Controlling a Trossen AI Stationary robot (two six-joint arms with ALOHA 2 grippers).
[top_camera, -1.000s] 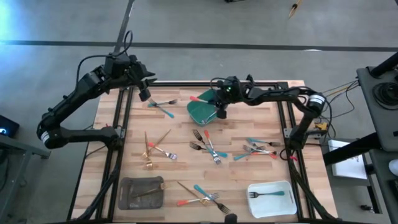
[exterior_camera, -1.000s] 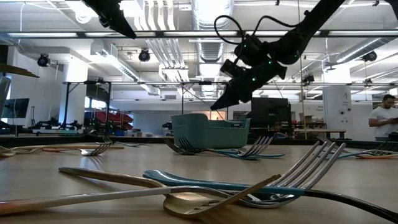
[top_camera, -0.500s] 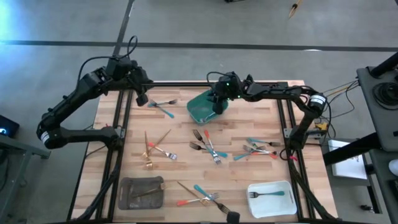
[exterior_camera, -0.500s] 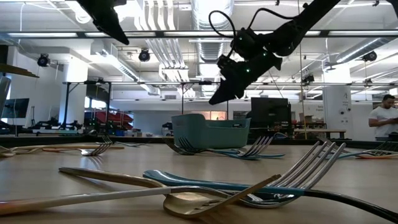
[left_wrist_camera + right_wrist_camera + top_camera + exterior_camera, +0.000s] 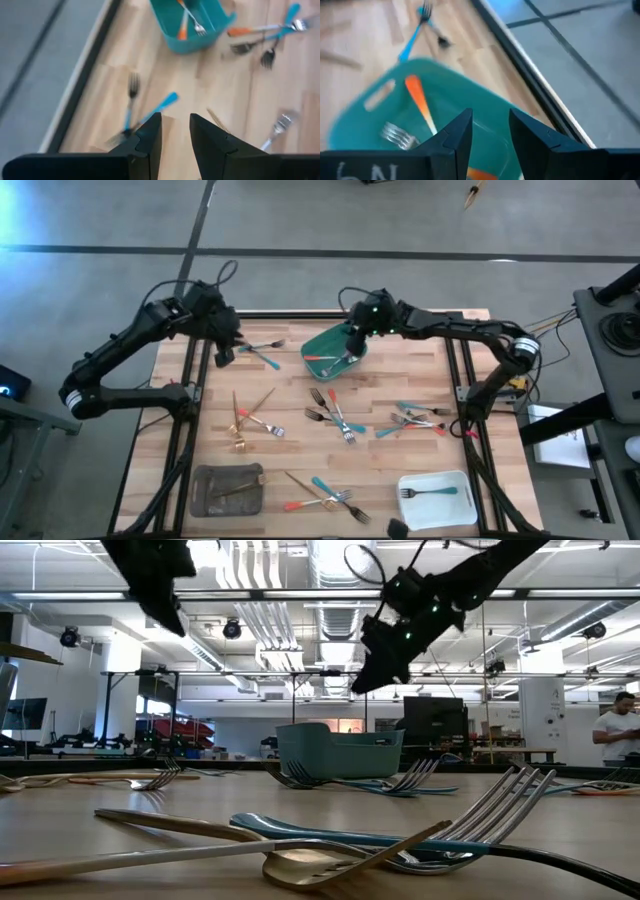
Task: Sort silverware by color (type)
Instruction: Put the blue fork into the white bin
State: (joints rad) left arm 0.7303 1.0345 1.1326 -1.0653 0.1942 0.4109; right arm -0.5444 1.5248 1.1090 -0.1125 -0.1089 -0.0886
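Note:
The green tray [image 5: 318, 348] stands at the table's far middle with red-orange-handled forks [image 5: 419, 106] lying in it. My right gripper [image 5: 354, 342] hangs open above the tray [image 5: 380, 115] and holds nothing. At the far left, two teal-handled forks [image 5: 262, 354] lie flat on the wood. My left gripper [image 5: 224, 354] is open just left of them and above them, slanting down. In its wrist view [image 5: 175, 127] one teal fork [image 5: 152, 111] lies just beyond the fingertips. More silverware is scattered over the middle of the table.
A grey tray [image 5: 205, 498] with a gold utensil sits near left, a white tray [image 5: 412, 510] with a teal fork near right. Loose forks lie mid-table [image 5: 335, 416], right [image 5: 414, 421], left [image 5: 246, 420] and near [image 5: 325, 494]. Black frame rails [image 5: 196, 380] run along both sides.
My right gripper has risen out of the green tray and rolled. A red-orange fork that it covered now shows in the tray. My left gripper has come down toward the teal forks at the far left and has tipped to point more steeply down.

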